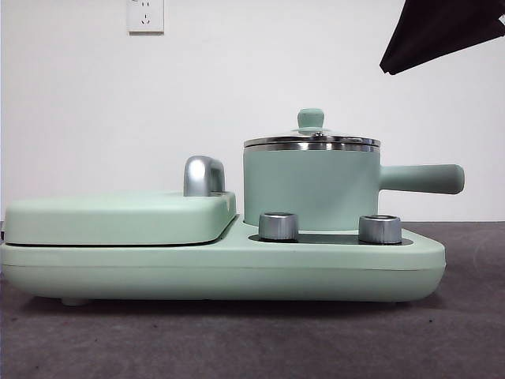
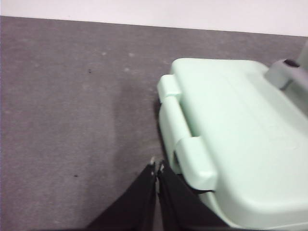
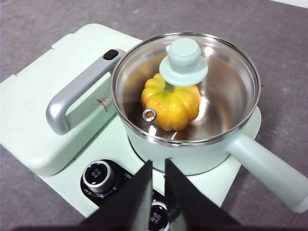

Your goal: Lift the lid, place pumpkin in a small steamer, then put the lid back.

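Note:
The small steamer (image 1: 308, 185) stands on the right half of the mint-green cooker, its long handle (image 1: 422, 179) pointing right. The glass lid (image 1: 312, 142) with its mint knob (image 3: 184, 60) rests flat on the steamer's steel rim. Through the glass (image 3: 226, 82) the yellow-orange pumpkin (image 3: 175, 103) shows inside the pot, stem up under the knob. My right gripper (image 3: 158, 163) hovers above the dials, short of the pot, jaws a little apart and empty. My left gripper (image 2: 157, 166) is shut and empty, over the grey table beside the cooker's left end.
A wide flat griddle cover (image 1: 118, 217) with a curved steel handle (image 1: 203, 175) fills the cooker's left half. Two steel dials (image 1: 278, 226) (image 1: 379, 229) stand in front of the pot. A black arm tip (image 1: 442, 35) shows at the top right corner. Grey cloth covers the table (image 2: 72, 120).

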Motion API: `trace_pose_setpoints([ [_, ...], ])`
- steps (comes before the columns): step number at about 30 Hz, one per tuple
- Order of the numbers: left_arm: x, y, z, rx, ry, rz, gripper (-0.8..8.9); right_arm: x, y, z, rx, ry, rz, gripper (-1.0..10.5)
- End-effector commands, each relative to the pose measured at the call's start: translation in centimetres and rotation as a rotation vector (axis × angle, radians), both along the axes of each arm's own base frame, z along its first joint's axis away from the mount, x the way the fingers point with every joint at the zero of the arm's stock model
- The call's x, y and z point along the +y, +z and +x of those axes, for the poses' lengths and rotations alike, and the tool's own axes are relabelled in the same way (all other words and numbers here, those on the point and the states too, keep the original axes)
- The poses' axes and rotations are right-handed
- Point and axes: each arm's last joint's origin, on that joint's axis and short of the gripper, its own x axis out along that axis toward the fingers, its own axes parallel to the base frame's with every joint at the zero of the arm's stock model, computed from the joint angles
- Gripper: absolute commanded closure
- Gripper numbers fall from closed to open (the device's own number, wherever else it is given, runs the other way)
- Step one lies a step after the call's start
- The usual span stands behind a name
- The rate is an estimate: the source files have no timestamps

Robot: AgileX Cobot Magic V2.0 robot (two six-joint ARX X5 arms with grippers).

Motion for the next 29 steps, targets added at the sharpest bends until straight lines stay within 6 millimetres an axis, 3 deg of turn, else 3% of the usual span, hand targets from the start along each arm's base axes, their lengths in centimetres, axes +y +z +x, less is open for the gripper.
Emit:
trace_pose_setpoints([
  [1,0.1,-1.2,0.0,-0.048,0.004,0.034,8.07,0.2,0.3,0.0,-0.018,0.011,0.006,9.1],
  [9,0.5,-4.8,0.0,-0.076,0.041,0.033,8.07,0.2,0.3,0.0,-0.018,0.010,0.006,9.1],
  [14,0.5,-4.6,0.2,-0.152,0.046,0.078,8.07,0.2,0.4,0.0,-0.021,0.011,0.008,9.1],
  [29,0.5,-4.6,0.2,-0.151,0.046,0.074,8.07,0.2,0.4,0.0,-0.021,0.011,0.008,9.1],
])
